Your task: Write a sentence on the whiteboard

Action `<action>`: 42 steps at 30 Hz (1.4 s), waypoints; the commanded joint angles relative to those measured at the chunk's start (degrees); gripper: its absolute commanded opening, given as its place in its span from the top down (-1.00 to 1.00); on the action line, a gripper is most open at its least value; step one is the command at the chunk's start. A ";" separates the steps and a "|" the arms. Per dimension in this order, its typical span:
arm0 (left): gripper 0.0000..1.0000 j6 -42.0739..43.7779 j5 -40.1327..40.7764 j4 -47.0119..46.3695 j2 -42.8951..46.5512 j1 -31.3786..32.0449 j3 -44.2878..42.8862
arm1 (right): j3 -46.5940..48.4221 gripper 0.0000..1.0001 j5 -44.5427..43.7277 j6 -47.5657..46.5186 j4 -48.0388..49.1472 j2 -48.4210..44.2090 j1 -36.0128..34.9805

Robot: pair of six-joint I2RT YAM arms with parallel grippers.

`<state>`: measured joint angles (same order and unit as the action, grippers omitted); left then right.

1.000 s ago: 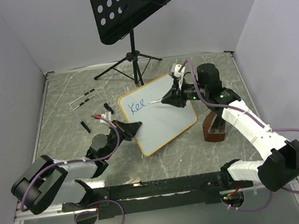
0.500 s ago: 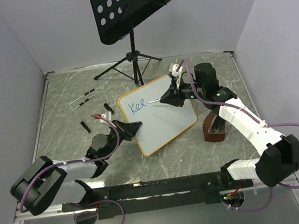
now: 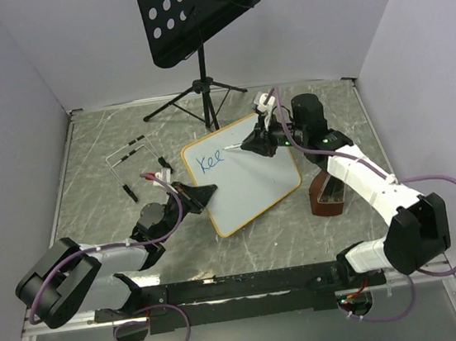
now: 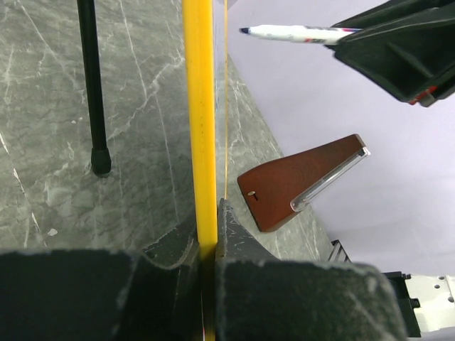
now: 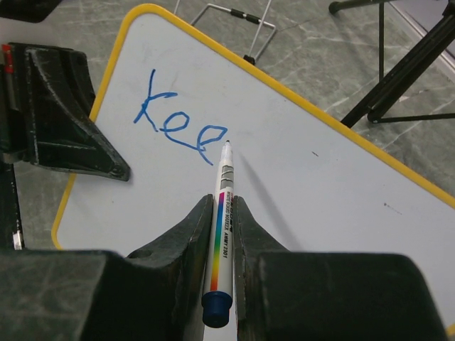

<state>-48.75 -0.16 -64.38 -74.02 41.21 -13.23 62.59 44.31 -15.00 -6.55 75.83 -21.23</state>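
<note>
A: Status on the right hand (image 3: 253, 144)?
B: Pressed together on the marker (image 5: 222, 206), cap end toward the wrist, tip out front. Over the last second it has slid up and left across the whiteboard (image 3: 250, 180), and the elbow has swung in with it.
A: Any new ink?
B: None that shows. The lettering (image 5: 178, 124) reads "Kee" in blue, same as a second ago. The tip now sits just right of the second e, near its top.
A: Touching?
B: Hard to call. The left wrist view has the board edge-on with a sliver of gap to the tip. Probably lifted, can't say for sure.
A: So a reposition, not a stroke.
B: That's the read: lining up to start the next letter. Judgement only.
A: Board?
B: Same place, held at a tilt over the middle of the surface (image 3: 93, 154), writing in its upper-left corner. The left hand (image 3: 201, 195) pinches the yellow-orange frame on the lower-left edge, one finger on each face. It hasn't moved.
A: Progress?
B: Early. Three letters down, and most of the board is blank.
A: Risks?
B: The next stroke has to land close beside the second e, on the same slanted baseline. Pressing on a board held by one edge could pivot it. The brown wedge (image 3: 327, 194) is near the board's right corner, well apart from the writing.
</note>
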 commanded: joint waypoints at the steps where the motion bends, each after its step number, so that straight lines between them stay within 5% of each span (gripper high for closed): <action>1: 0.98 3.93 -2.21 0.84 1.07 0.27 -1.44 | 2.10 1.00 -0.63 0.68 3.56 1.60 -0.04; 19: 0.98 4.19 -2.47 0.39 0.72 0.27 -1.53 | 2.19 1.00 -0.98 0.24 2.50 3.88 -0.56; 42: 0.98 4.10 -1.15 -0.22 0.46 0.19 -1.44 | -7.13 1.00 0.69 -4.77 -6.11 -4.37 -1.44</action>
<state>-49.34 0.10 -63.83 -73.95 41.06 -13.23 56.73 44.66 -18.09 -11.42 74.50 -22.00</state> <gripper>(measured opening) 0.078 0.200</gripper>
